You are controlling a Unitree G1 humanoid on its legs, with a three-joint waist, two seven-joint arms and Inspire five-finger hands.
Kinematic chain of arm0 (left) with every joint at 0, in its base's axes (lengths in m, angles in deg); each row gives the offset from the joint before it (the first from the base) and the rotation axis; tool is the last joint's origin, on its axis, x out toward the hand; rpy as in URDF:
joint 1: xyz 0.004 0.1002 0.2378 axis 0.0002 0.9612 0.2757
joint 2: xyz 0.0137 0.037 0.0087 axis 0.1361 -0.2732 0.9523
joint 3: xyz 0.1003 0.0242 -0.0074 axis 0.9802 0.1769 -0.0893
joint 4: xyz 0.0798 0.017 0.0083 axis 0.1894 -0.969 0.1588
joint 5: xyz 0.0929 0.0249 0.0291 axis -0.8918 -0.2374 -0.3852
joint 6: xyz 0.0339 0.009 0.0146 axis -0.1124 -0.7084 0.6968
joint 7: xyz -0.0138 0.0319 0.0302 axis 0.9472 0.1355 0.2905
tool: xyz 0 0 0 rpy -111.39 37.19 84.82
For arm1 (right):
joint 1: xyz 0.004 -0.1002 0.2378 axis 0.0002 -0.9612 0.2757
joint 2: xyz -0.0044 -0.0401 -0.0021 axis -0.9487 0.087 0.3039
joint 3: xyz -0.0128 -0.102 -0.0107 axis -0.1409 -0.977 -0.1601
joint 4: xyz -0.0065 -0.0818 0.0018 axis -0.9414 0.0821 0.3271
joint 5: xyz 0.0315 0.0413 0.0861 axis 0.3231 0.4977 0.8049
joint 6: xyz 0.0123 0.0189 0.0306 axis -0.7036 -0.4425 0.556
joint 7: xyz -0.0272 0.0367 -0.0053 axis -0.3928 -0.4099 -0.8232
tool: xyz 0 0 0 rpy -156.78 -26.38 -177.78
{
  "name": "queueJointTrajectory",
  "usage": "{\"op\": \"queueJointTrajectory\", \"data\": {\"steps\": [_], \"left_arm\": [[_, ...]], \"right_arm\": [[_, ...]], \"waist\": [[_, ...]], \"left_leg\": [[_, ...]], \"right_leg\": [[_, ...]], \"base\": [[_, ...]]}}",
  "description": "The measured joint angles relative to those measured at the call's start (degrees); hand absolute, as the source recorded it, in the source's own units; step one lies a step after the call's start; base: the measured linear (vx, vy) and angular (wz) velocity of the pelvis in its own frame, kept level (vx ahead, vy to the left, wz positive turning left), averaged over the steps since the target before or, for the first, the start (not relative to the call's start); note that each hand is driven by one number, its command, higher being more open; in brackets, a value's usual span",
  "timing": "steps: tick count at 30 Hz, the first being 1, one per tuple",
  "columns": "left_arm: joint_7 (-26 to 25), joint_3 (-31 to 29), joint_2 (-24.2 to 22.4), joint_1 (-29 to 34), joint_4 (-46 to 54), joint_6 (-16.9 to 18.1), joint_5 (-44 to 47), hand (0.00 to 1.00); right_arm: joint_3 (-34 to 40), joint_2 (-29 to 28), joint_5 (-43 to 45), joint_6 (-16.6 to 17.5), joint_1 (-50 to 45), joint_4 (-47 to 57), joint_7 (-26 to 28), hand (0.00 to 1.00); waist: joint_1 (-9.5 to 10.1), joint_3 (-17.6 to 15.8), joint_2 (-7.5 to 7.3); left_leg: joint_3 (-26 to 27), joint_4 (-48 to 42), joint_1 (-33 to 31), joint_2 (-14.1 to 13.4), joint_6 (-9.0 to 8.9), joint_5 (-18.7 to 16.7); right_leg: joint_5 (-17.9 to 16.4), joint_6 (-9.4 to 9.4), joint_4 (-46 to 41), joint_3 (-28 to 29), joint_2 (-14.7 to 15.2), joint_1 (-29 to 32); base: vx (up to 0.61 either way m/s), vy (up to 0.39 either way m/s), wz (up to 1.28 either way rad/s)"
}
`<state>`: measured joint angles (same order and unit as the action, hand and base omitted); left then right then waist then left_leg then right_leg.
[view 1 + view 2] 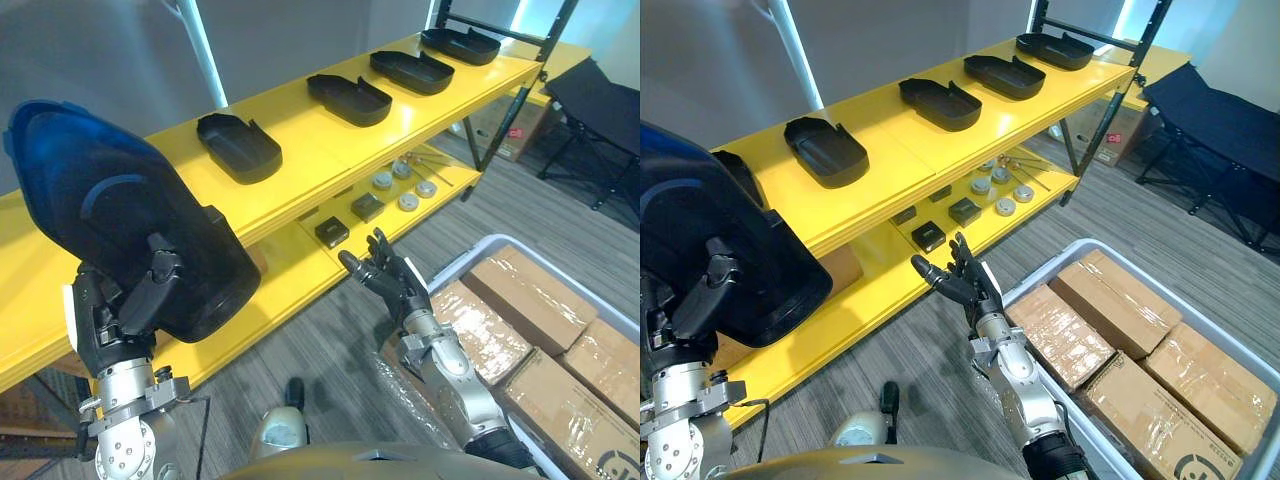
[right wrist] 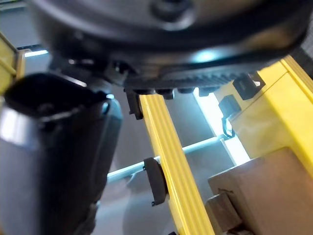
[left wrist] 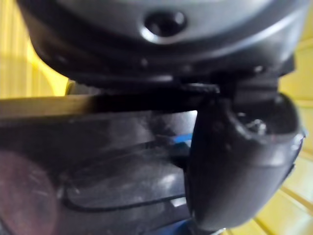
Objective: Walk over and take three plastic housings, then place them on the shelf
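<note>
**One black plastic housing** (image 1: 120, 200) was raised at a tilt in the left robot hand (image 1: 125, 305), whose thumb and fingers were curled against its lower end. **Five more housings** (image 1: 240, 147) lay open side up in a row, apart from one another, on the top deck (image 1: 320, 150) of the yellow shelf, beyond and above both robot hands. The right robot hand (image 1: 965, 280) hung with fingers spread and nothing in it, just short of the shelf's lower deck (image 1: 290, 270). Past its fingertips on that deck lay **four** round silver discs (image 1: 407, 201) and **at least two** small black blocks (image 1: 332, 232). Beside the right robot hand's wrist stood **one** grey bin (image 1: 460, 263) holding **four** wrapped cardboard boxes (image 1: 1115, 300).
</note>
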<state>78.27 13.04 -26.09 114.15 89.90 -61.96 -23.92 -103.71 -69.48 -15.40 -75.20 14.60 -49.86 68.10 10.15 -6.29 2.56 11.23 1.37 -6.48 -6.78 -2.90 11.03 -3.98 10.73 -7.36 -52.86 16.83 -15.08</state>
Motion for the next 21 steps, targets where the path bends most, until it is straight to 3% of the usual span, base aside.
{"op": "queueJointTrajectory", "data": {"steps": [1,4,6,12,18,20,21], "left_arm": [[0.2,0.2,0.0,0.0,0.0,0.0,0.0,0.0],[3.4,2.2,0.8,-0.6,0.0,0.0,0.0,0.0],[6.7,3.6,1.4,-0.5,0.0,0.2,0.4,0.0],[13.8,6.2,1.7,1.2,0.3,1.7,8.7,0.0],[16.5,6.7,3.8,1.4,0.8,1.9,9.1,0.0],[17.2,4.4,4.2,0.4,1.0,1.9,9.0,0.0],[18.8,1.9,5.7,-1.0,1.8,1.9,9.2,0.0]], "right_arm": [[0.1,0.0,0.0,0.1,-0.1,0.0,0.3,1.0],[1.7,-0.9,0.0,1.6,-2.7,0.6,0.3,1.0],[1.6,-0.9,-0.2,2.6,-4.3,1.2,0.0,1.0],[0.9,0.2,-4.7,4.5,-1.1,1.6,0.6,1.0],[0.9,0.9,-4.7,7.9,2.5,1.7,0.7,1.0],[1.2,-0.4,-4.8,8.1,2.6,2.0,0.5,1.0],[2.2,-2.1,-5.9,8.7,2.4,2.1,-0.9,1.0]], "waist": [[-0.18,-0.1,-0.08],[-1.52,-1.3,-0.61],[-2.28,-1.6,-0.79],[-0.76,-2.6,1.58],[-0.56,-3.6,1.06],[0.03,-4.9,-1.02],[0.51,-6.3,-3.47]], "left_leg": [[-0.2,0.0,0.0,0.2,0.19,0.1],[-4.7,0.0,-0.3,2.0,0.95,0.7],[-8.8,1.6,-0.3,4.2,1.17,2.5],[-10.7,1.8,-3.0,3.6,0.82,4.6],[-11.6,1.8,-3.0,6.0,1.24,4.4],[-8.7,-0.3,-3.6,6.9,1.29,2.7],[-5.5,-9.4,-4.3,9.0,3.31,-2.6]], "right_leg": [[-0.4,-0.13,-0.5,0.2,0.2,0.1],[-6.2,-1.87,-5.6,7.6,0.1,1.1],[-10.0,-0.93,-8.8,10.7,0.4,1.3],[-11.6,-0.39,-12.0,9.0,0.0,3.5],[-12.6,0.58,-13.4,6.2,2.2,2.0],[-13.2,1.22,-12.3,4.0,4.0,0.0],[-12.8,3.42,-10.8,1.7,5.8,-3.7]], "base": [[-0.04,0.019,0.23],[-0.09,-0.012,0.78],[-0.08,-0.067,1.02],[-0.05,-0.062,0.28],[0.05,0.012,0.23],[0.09,0.052,0.36],[0.2,0.039,0.55]]}}
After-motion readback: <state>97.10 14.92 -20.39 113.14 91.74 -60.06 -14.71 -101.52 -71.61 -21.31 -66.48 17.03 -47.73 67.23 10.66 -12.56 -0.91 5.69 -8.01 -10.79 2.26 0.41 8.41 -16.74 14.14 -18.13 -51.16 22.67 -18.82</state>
